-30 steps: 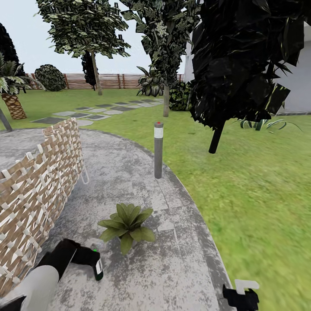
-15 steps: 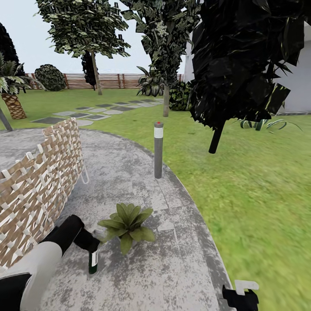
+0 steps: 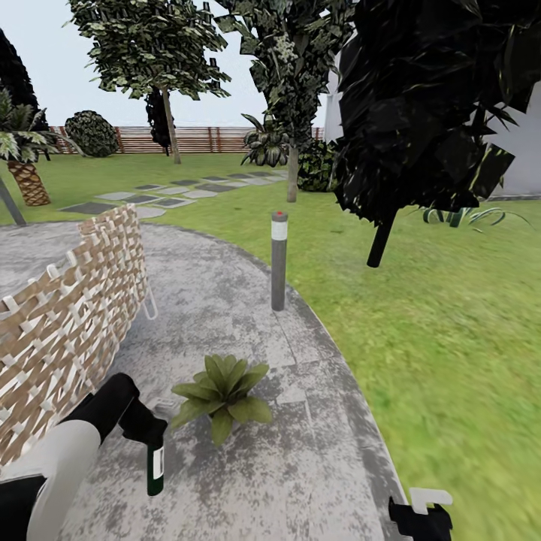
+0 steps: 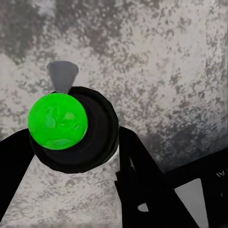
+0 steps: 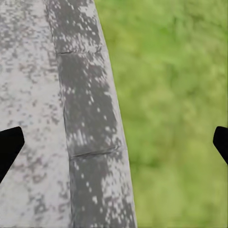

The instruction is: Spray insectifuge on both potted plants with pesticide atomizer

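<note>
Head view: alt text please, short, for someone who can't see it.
The left claw holds the pesticide atomizer hanging bottom-down over the grey stone patio, beside a low potted plant. A wicker screen stands at left, a grey bollard and lawn beyond.

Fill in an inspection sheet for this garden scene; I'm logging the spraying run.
Surface: grey stone patio, curved edge against the lawn.
Job's things: spray bottle hanging base-down from the left gripper, beside a potted plant that sits on the patio.
Clutter: woven screen; short post at the patio edge.
Grippers: left shut on the bottle; right gripper open above the patio edge.
Cables: nothing seen.
Surroundings: trees, stepping stones, wooden fence.
</note>
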